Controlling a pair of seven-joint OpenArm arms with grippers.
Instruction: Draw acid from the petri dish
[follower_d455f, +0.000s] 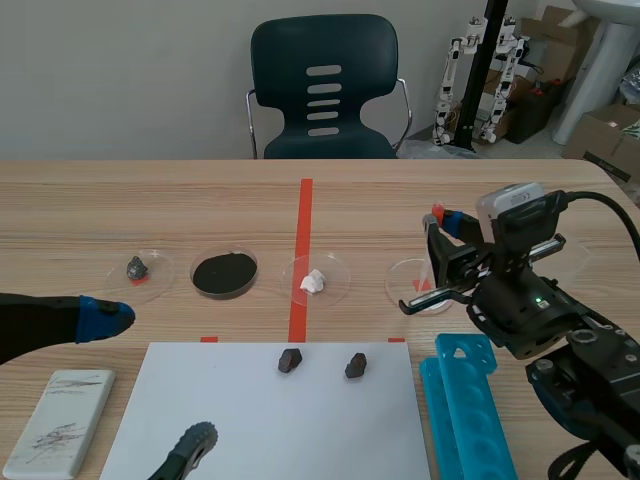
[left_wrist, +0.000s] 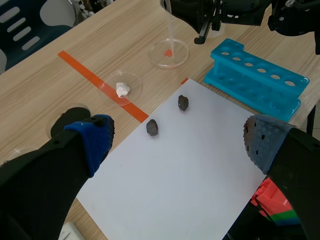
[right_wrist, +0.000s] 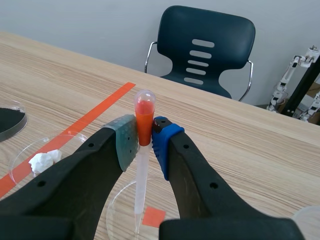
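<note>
The right tool (right_wrist: 144, 135), closed around a pipette (right_wrist: 143, 112), stands over a petri dish (follower_d455f: 405, 275) on an orange square and blocks it from above. The blue rack (follower_d455f: 470, 410) lies near, on the robot's side. Behind the row of dishes (follower_d455f: 224, 272) the counter (follower_d455f: 150, 200) gives room.

Pipette (right_wrist: 143, 122) over petri dish (follower_d455f: 405, 276), rack (follower_d455f: 470, 410) beside paper (follower_d455f: 270, 420)

On the wooden worktop (follower_d455f: 150, 200) a white sheet (follower_d455f: 270, 425) bears one dark stone (follower_d455f: 290, 360) near a second stone (follower_d455f: 355, 366), a turquoise tube rack (follower_d455f: 472, 425) lies just beside it, a grey-stone dish (follower_d455f: 158, 272), a black-powder dish (follower_d455f: 255, 268) and a white-lump dish (follower_d455f: 338, 275) stand in a row beyond, and a dark chair (follower_d455f: 322, 90) stands behind.
</note>
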